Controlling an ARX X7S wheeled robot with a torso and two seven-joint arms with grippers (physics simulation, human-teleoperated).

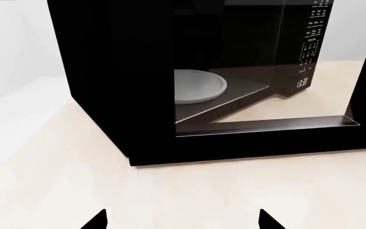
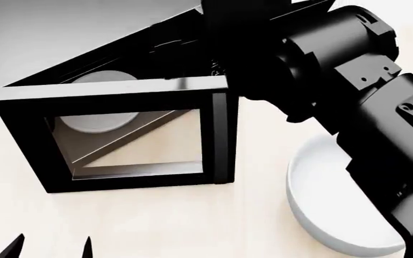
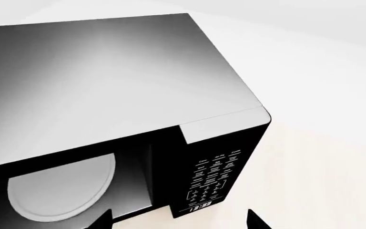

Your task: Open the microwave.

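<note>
The microwave sits on the pale bench ahead of me, its door partly open, turntable exposed. My left jaws stand apart, empty, over bare bench. My right jaws likewise gape, holding nothing. A white bowl lies beside the door's free edge.

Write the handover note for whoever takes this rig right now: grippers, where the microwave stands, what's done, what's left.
Left gripper: open, empty, low over the tabletop in front of the microwave, touching nothing.
Right gripper: open, empty, above the keypad corner, clear of it.
Microwave: on the light wooden table. The door is only partly open, and the white turntable inside shows uncovered.
White bowl: on the table to the right, partly hidden by the right arm.
Done: door partly open.
Left: opening the door the rest of the way, then pulling the arms back; mind the bowl.
</note>
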